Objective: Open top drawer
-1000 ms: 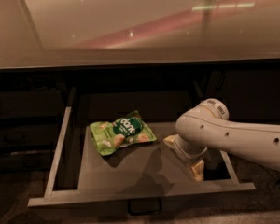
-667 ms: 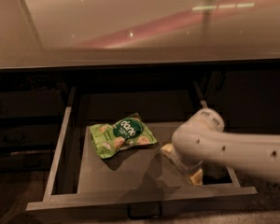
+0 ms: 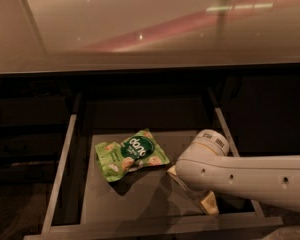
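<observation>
The top drawer (image 3: 140,204) stands pulled out from under the counter, showing its grey floor and pale side rails (image 3: 60,174). Its front edge (image 3: 150,229) lies at the bottom of the camera view, and the handle is out of sight. My white arm (image 3: 240,176) reaches in from the right over the drawer's right front corner. The gripper is hidden beneath the arm's end, near that corner. A pale yellowish piece (image 3: 210,204) shows under the arm; whether it belongs to the gripper is unclear.
A green snack bag (image 3: 132,154) lies on the drawer floor, left of the arm. A glossy beige countertop (image 3: 150,29) overhangs the drawer. Dark cabinet fronts (image 3: 270,109) flank the opening on both sides.
The drawer has slid further out toward the camera, carrying the snack bag with it. My arm has drawn back and lower along the right front corner.
</observation>
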`<state>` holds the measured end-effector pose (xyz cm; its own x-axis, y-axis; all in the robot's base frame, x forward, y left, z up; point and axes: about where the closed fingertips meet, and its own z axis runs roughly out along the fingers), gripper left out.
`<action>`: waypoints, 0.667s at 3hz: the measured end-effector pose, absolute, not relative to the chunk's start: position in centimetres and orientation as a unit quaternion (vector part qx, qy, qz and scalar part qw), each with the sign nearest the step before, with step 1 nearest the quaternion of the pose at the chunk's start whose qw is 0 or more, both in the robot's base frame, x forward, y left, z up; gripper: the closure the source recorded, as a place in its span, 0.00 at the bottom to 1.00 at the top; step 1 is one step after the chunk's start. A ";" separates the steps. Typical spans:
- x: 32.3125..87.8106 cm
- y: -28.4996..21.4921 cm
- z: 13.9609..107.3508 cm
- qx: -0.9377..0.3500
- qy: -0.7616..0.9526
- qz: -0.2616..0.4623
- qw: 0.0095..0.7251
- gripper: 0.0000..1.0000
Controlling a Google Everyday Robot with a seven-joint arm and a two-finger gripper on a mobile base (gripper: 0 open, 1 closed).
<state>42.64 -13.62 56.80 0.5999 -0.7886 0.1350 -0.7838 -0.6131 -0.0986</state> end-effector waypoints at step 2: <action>44.3 -13.7 61.9 -0.886 0.450 -0.104 0.044 0.00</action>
<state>44.28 -13.69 61.85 0.5737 -0.8063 0.1438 -0.7879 -0.5913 -0.1720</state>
